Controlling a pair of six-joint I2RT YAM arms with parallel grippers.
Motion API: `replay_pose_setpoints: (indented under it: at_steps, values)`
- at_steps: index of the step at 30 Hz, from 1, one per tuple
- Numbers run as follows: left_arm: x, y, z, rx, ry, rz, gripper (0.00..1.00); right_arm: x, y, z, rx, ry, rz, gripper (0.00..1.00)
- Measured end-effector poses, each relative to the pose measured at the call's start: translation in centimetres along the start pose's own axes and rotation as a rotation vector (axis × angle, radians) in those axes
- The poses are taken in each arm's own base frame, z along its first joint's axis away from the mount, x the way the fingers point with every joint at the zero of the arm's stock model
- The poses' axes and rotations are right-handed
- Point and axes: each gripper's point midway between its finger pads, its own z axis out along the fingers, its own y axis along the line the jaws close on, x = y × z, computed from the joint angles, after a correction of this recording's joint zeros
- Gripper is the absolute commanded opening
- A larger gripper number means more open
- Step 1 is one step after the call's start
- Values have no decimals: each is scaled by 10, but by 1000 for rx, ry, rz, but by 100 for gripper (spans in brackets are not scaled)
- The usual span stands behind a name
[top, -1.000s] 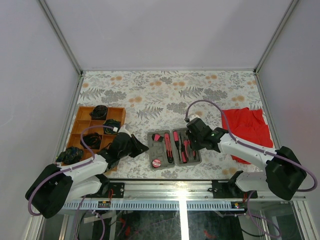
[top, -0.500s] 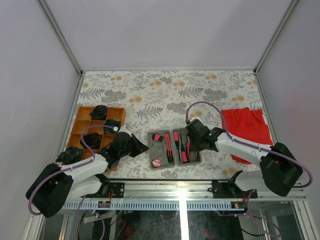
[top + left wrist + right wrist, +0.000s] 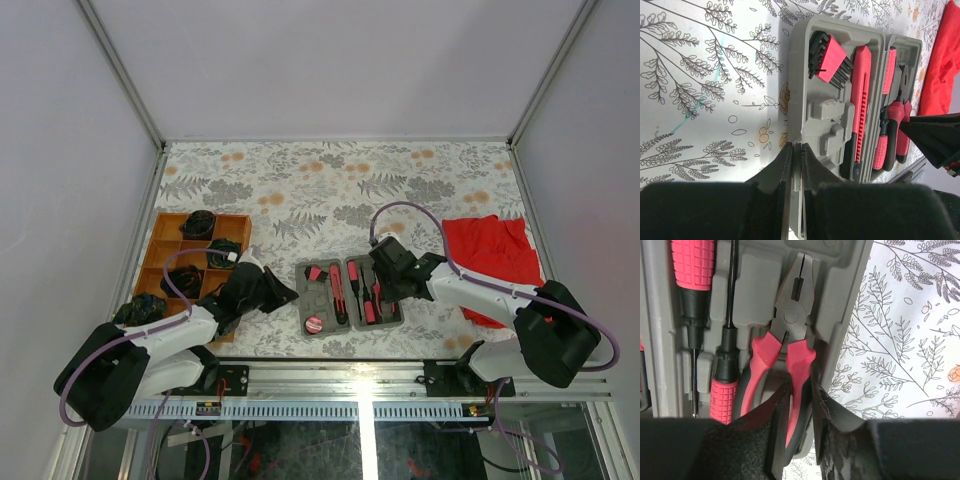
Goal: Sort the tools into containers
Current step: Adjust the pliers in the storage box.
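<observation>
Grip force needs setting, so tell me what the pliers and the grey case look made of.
The pliers: bare, silver-grey metal head, probably steel, going by the slightly shiny grey nose and pivot; handles look like pink and black rubbery plastic sleeves. The grey case: moulded plastic, matte, with rounded pressed recesses.

Grey case point(image 3: 825, 120), one; wooden tray point(image 3: 165, 230), one; red cloth point(image 3: 495, 250), one; pliers point(image 3: 790, 320), one pair; screwdrivers point(image 3: 692, 270), two; hex-key set point(image 3: 827, 60), one; pink disc point(image 3: 313, 325), one
</observation>
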Motion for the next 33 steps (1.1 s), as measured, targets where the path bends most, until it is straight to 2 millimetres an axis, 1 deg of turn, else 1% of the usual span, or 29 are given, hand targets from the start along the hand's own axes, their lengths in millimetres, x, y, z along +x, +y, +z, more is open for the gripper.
replay_pose_setpoints:
  at_steps: [3, 6, 11, 13, 19, 23, 26, 30, 33]
  values:
    - [0, 0, 0, 0, 1, 0, 0, -4, 0, -1, 3, -15, 5, 39]
    - [0, 0, 0, 0, 1, 0, 0, -12, -4, -7, 19, -46, 12, 40]
    - [0, 0, 0, 0, 2, 0, 0, -24, -4, -16, 18, -83, 18, 33]
    - [0, 0, 0, 0, 2, 0, 0, -24, -5, -17, 19, -79, 17, 33]
    - [0, 0, 1, -1, 2, -1, 0, -12, -7, -16, 28, -29, 7, 32]
    - [-1, -2, 3, -4, 5, 2, 0, -5, -5, -8, 21, 11, 4, 28]
    - [-1, -2, 4, -4, 7, 2, 0, -1, -4, 0, 8, 29, 11, 21]
    - [-1, -2, 4, -4, 7, 5, 0, -4, -5, 5, 10, 27, 13, 14]
    - [-1, -2, 4, -4, 6, 6, 0, -7, -5, 6, 14, 15, 11, 10]
